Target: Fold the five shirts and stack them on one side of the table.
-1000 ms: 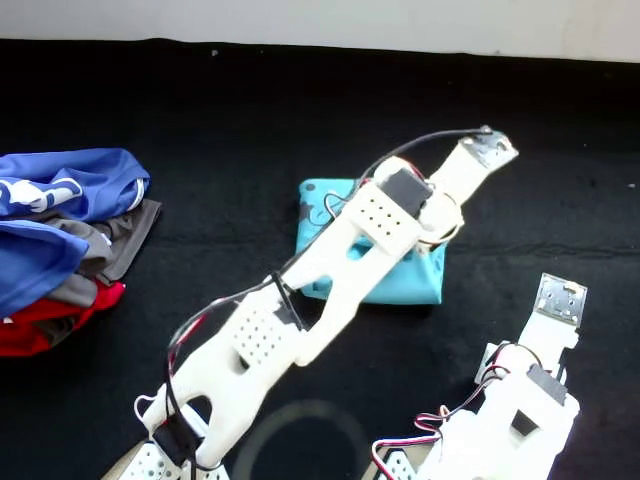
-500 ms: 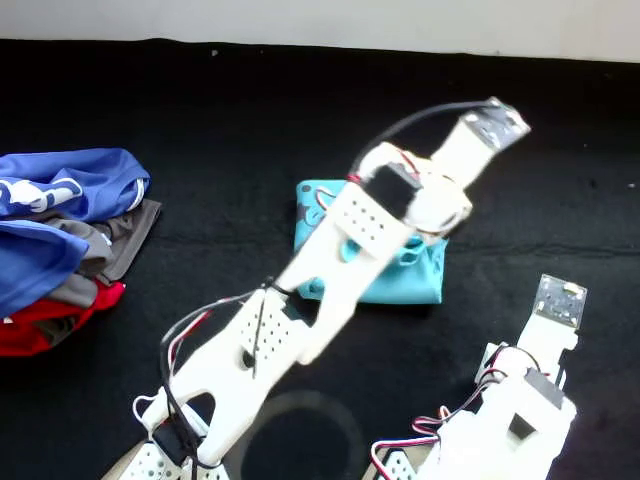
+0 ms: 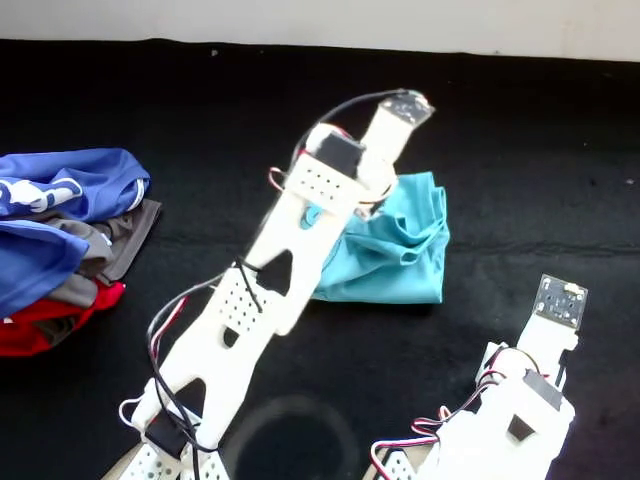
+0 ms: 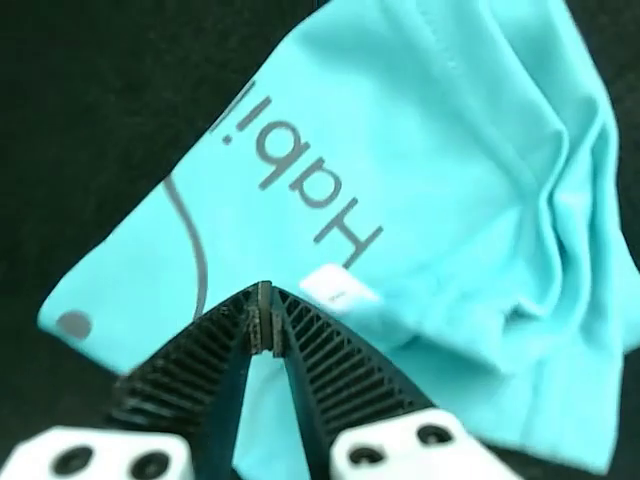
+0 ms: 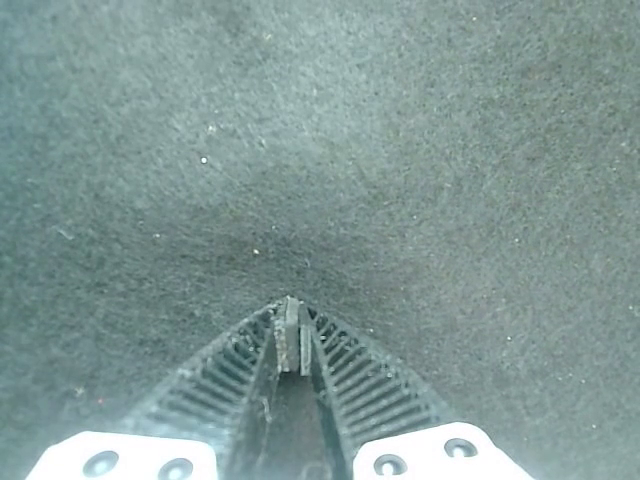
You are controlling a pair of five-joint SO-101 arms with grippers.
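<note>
A teal shirt (image 3: 395,255) with grey print lies rumpled near the middle of the black table (image 3: 200,100). My left arm stretches across its left part, and my left gripper (image 3: 396,128) sits by the shirt's far edge. From the left wrist, that gripper (image 4: 266,325) is shut above the teal shirt (image 4: 420,150), with no cloth visible between its tips. At the table's left edge lies a loose heap of shirts: blue (image 3: 60,200), grey (image 3: 122,235) and red (image 3: 50,320). Over bare table at the front right, my right gripper (image 5: 290,335) is shut and holds nothing.
A white wall strip (image 3: 400,25) borders the table at the back. Both arm bases stand at the front edge. Bare black cloth (image 5: 400,150) lies under the right gripper.
My left arm has swung to the left over the teal shirt. The shirt, a flat folded rectangle before, now lies rumpled with its right part bunched. The right arm has barely moved.
</note>
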